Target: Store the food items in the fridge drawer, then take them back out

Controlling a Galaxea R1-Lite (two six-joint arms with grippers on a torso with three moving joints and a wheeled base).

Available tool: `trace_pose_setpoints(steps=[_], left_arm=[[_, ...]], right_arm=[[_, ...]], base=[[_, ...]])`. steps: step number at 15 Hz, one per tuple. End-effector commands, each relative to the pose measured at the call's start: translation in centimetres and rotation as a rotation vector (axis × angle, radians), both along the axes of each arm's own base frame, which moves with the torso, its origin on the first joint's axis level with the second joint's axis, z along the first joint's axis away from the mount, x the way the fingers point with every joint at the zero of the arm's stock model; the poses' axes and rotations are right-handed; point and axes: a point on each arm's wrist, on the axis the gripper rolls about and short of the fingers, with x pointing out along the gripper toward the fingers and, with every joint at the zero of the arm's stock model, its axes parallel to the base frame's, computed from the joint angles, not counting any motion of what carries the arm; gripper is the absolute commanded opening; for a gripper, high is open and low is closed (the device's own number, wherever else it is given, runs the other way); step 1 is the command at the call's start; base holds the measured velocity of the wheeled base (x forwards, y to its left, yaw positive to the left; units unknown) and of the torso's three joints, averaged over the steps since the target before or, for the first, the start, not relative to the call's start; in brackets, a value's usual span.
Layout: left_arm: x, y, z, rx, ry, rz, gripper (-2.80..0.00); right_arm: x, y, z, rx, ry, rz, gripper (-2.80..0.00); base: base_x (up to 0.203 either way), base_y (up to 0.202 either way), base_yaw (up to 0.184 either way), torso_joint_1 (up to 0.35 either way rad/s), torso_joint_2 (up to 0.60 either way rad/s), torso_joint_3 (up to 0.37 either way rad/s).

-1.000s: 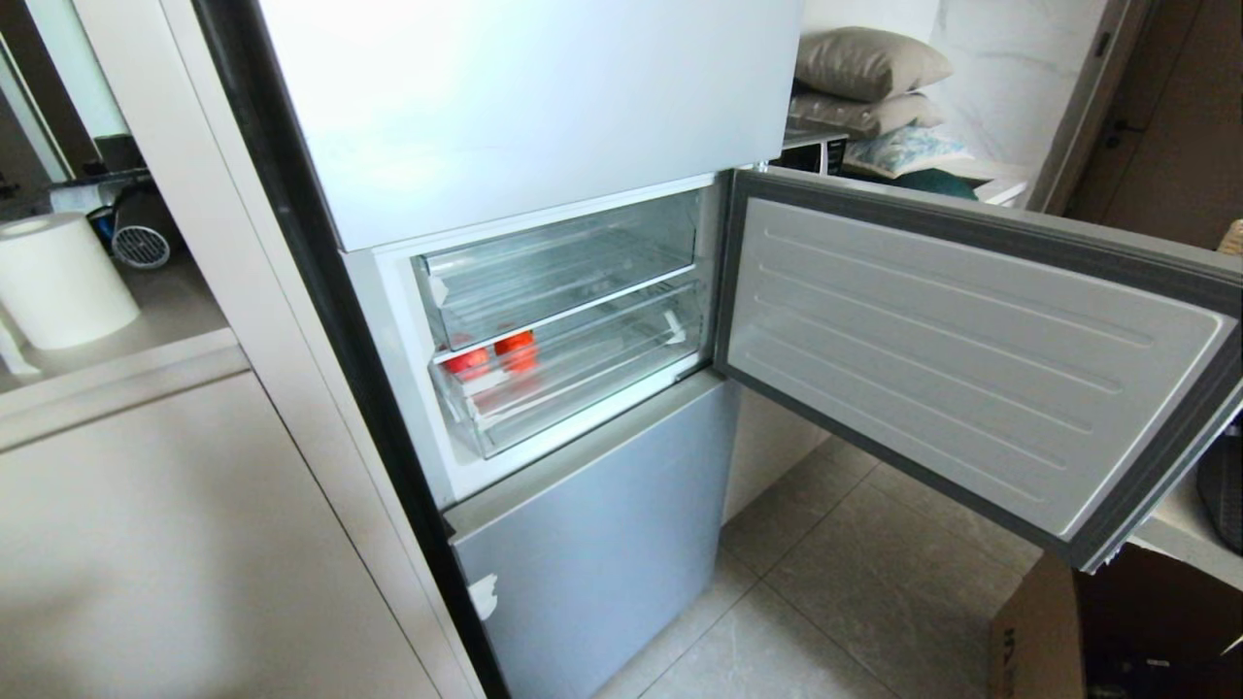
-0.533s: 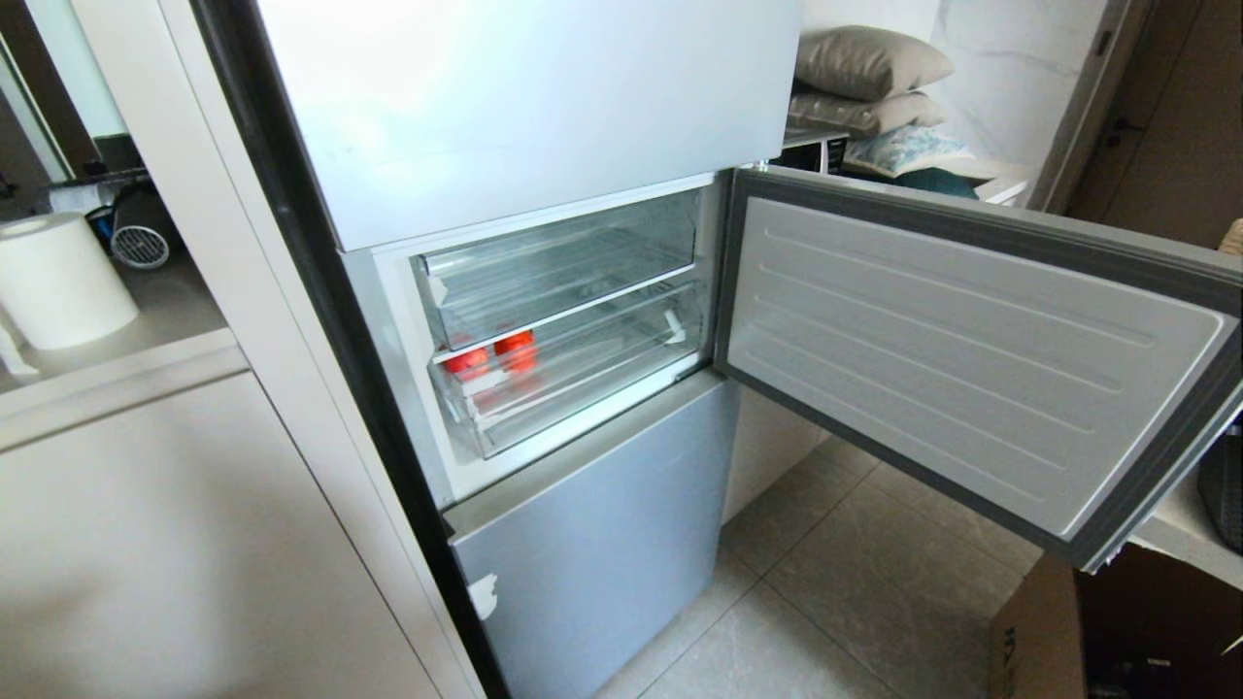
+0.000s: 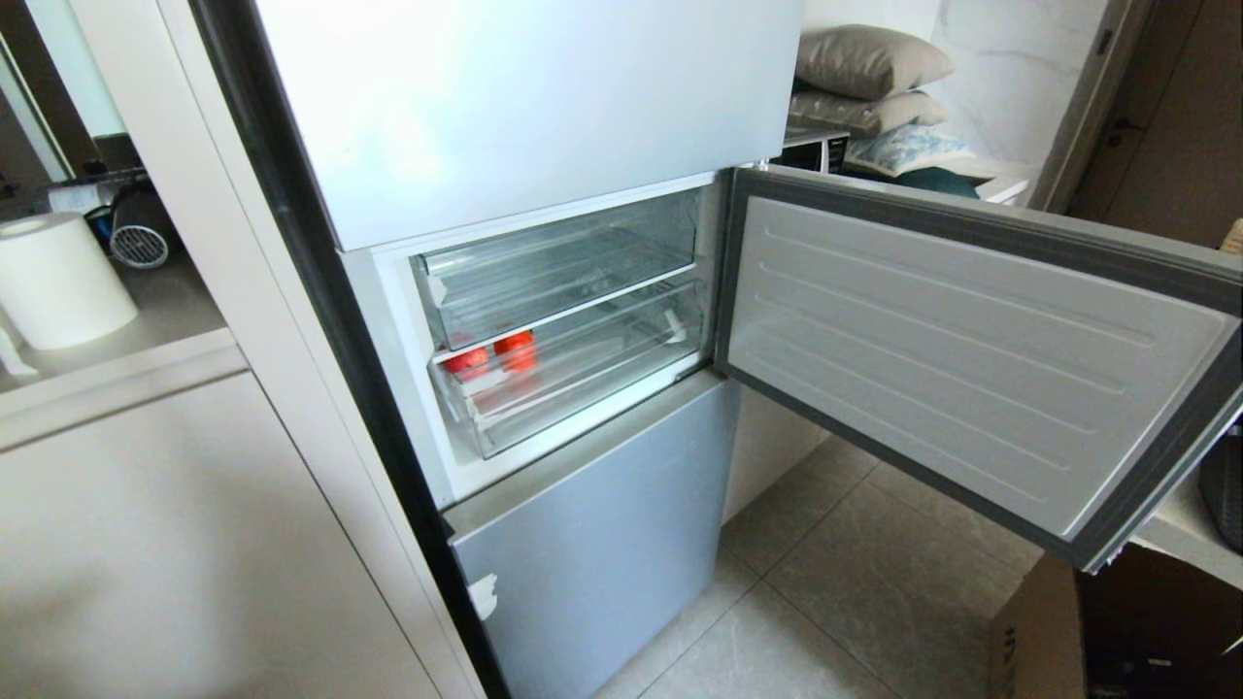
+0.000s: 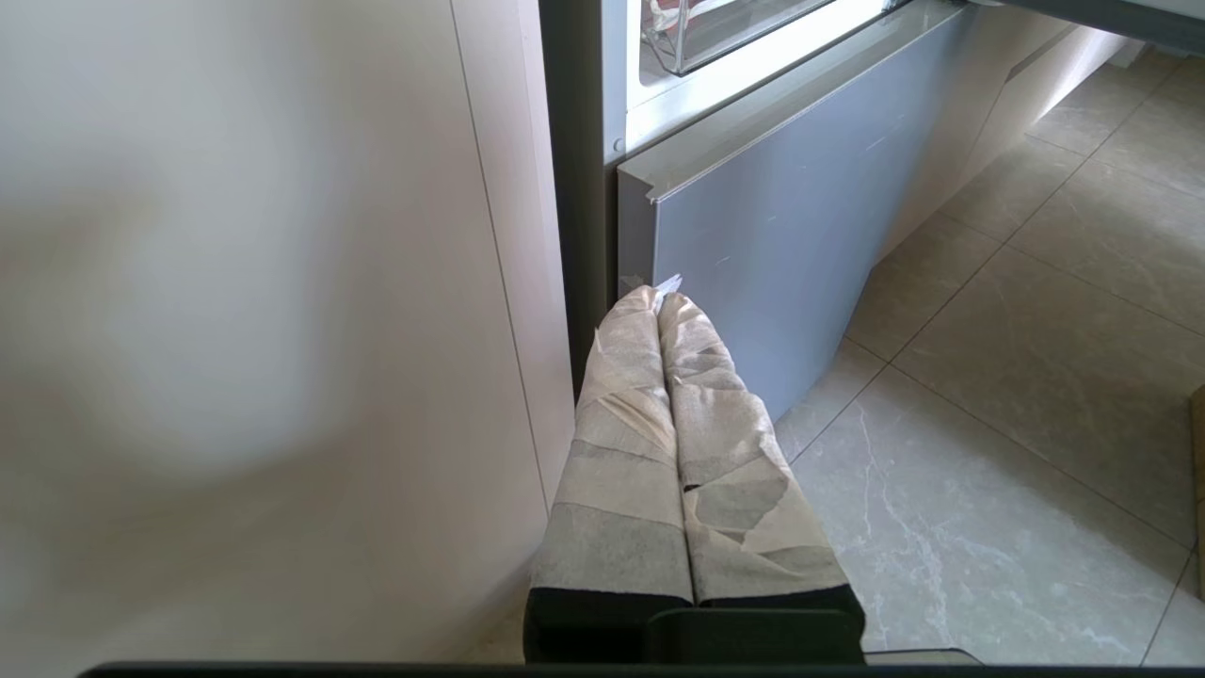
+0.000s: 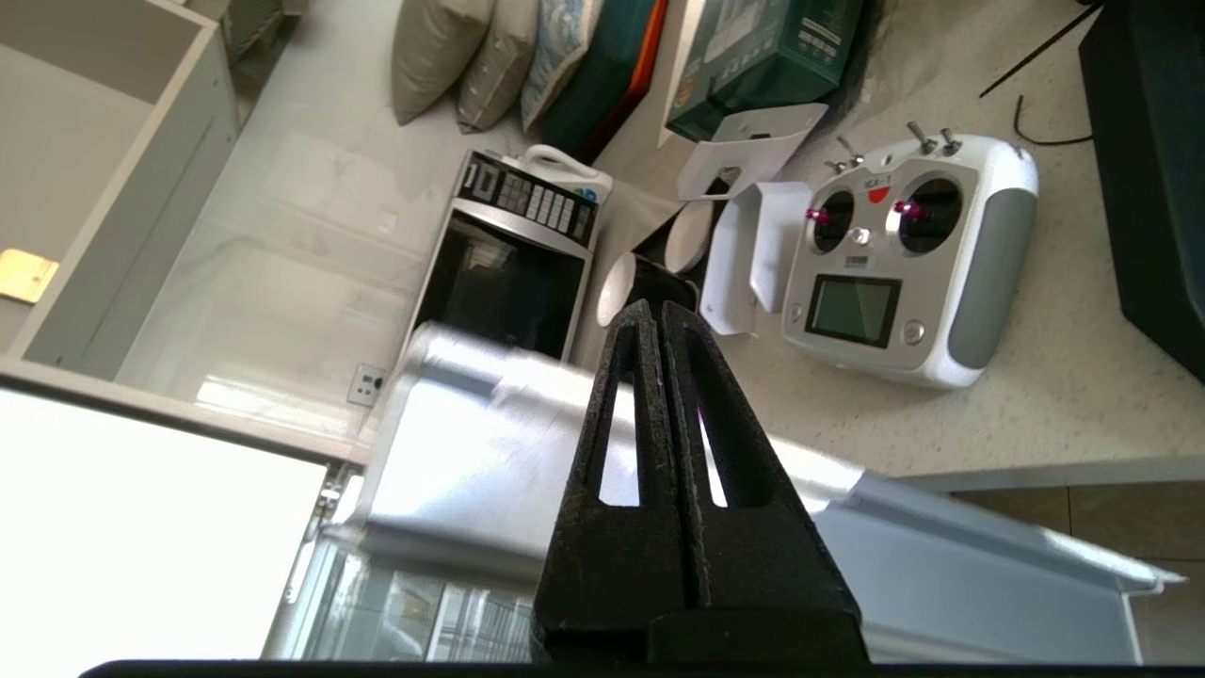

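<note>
Food (image 3: 493, 353) sits in the shut drawer (image 3: 583, 388); retrieval pending. Both claws pressed together, empty: left (image 4: 657, 299) parked low, right (image 5: 659, 311) above the door (image 3: 971, 359). Next: pull drawer open.

grey floor tiles (image 3: 825, 602), white cabinet (image 3: 194, 544), stacked pillows (image 3: 864, 78)

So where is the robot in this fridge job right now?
Storing looks done: the red food items sit inside the lower clear fridge drawer, which is pushed in, with the fridge door swung open. Nothing is in hand: the right gripper is shut and empty above the door, and the left gripper is shut and parked low. Taking the food back out remains.
</note>
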Motion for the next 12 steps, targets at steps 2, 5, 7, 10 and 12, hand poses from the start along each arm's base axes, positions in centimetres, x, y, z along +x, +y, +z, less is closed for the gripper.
trace_pose_setpoints(steps=[2, 5, 7, 10, 12], left_arm=[[0.0, 0.0, 0.0, 0.000, 0.002, 0.000, -2.80], [0.0, 0.0, 0.0, 0.000, 0.002, 0.000, -2.80], [0.0, 0.0, 0.0, 0.000, 0.002, 0.000, -2.80], [0.0, 0.0, 0.0, 0.000, 0.002, 0.000, -2.80], [0.0, 0.0, 0.0, 0.000, 0.002, 0.000, -2.80]], right_arm=[[1.6, -2.4, -0.8, 0.017, 0.008, 0.001, -2.80], [3.0, -4.1, -1.1, 0.017, 0.010, 0.049, -2.80], [3.8, -4.4, -1.5, 0.048, 0.022, 0.160, -2.80], [5.0, -5.5, -1.7, 0.148, 0.027, 0.237, -2.80], [5.1, -5.4, -1.8, 0.188, 0.041, 0.303, -2.80]], base=[[0.000, 0.000, 0.000, 0.000, 0.00, 0.000], [0.000, 0.000, 0.000, 0.000, 0.00, 0.000], [0.000, 0.000, 0.000, 0.000, 0.00, 0.000], [0.000, 0.000, 0.000, 0.000, 0.00, 0.000], [0.000, 0.000, 0.000, 0.000, 0.00, 0.000]])
